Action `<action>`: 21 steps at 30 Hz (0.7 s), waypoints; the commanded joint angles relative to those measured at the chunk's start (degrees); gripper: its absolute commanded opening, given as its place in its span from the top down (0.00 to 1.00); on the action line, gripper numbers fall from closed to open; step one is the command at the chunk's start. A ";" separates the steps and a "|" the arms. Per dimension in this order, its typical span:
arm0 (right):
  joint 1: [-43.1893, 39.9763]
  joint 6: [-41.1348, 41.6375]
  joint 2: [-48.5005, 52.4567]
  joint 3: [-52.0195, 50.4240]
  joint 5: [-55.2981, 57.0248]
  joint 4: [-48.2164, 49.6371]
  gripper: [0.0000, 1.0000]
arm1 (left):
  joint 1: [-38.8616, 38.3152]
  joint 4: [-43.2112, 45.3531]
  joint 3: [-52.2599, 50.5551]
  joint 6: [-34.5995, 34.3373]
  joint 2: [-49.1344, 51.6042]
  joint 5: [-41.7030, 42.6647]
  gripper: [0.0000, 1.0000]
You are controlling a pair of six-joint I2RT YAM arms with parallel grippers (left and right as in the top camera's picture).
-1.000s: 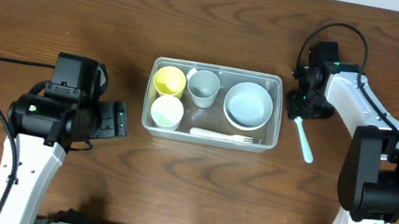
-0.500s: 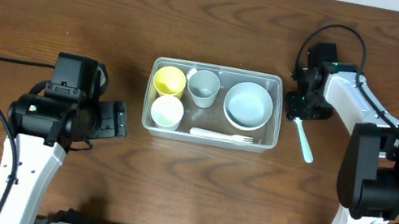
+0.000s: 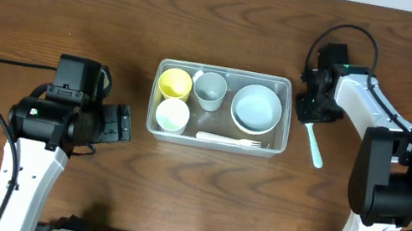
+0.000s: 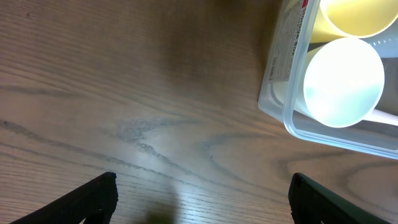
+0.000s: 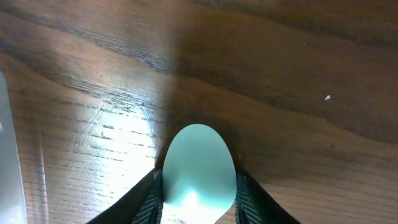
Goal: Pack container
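Two arms work at the desk (image 3: 190, 206); the left arm (image 3: 26, 173) stands up from the near edge on its own side and bends at the wrist, so that the left jaws point nearly straight down at the desk; the right arm (image 3: 374, 101) reaches from the near edge to the far side, folds back, and points the right jaws straight down at the desk just beside the container's right end.

One container lies at the middle of the desk, its long side running across; inside it stand three cups, namely a yellow cup (image 3: 175, 83), a grey cup (image 3: 209, 91) and a white cup (image 3: 172, 115); with them are one pale bowl (image 3: 256, 108) and one white fork (image 3: 229, 141) lying flat along the near wall; one pale green spoon (image 3: 313, 145) lies outside on the desk, off the right end.

The left jaws stand wide open and hold nothing; their fingers (image 4: 93, 199) show at the lower corners of the left wrist view with bare desk between them; the container's left end, with the white and yellow cups, lies beside them, near but apart. The right jaws stand narrow around the spoon's bowl, one finger against each edge of it; the spoon rests on the desk, its handle running toward the near edge; the container sits just to the side of these jaws, not between them.
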 commanded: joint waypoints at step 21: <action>-0.61 1.86 -6.64 0.46 0.15 -2.23 0.99 | 0.24 -0.13 -0.02 -0.55 -0.04 0.17 0.12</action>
